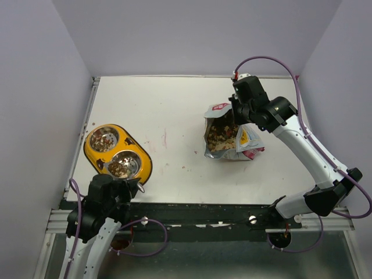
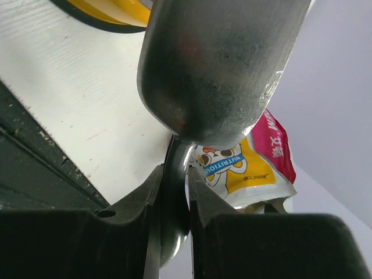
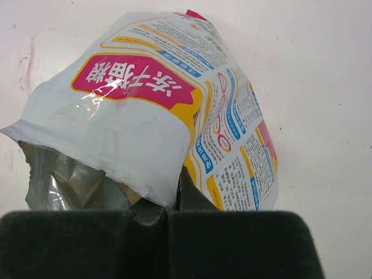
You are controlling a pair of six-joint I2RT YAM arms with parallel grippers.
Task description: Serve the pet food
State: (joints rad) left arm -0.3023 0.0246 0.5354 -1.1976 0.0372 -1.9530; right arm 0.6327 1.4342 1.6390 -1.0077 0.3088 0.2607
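The pet food bag [image 1: 229,136] lies open on the table at centre right, with brown and reddish kibble [image 1: 223,135] showing in its mouth. My right gripper [image 1: 237,118] is shut on the bag's torn upper edge [image 3: 148,192] and holds it open. The yellow double-bowl feeder [image 1: 118,152] sits at the left, with kibble in both steel bowls [image 1: 122,167]. My left gripper [image 2: 175,192] is shut on the handle of the silver metal scoop [image 2: 218,64], near the feeder's near end [image 1: 125,189]. The scoop's inside holds kibble.
White walls close in the table on the left, back and right. A dark metal rail [image 1: 203,215] runs along the near edge. A few loose pellets and reddish marks [image 1: 164,138] lie on the table between feeder and bag.
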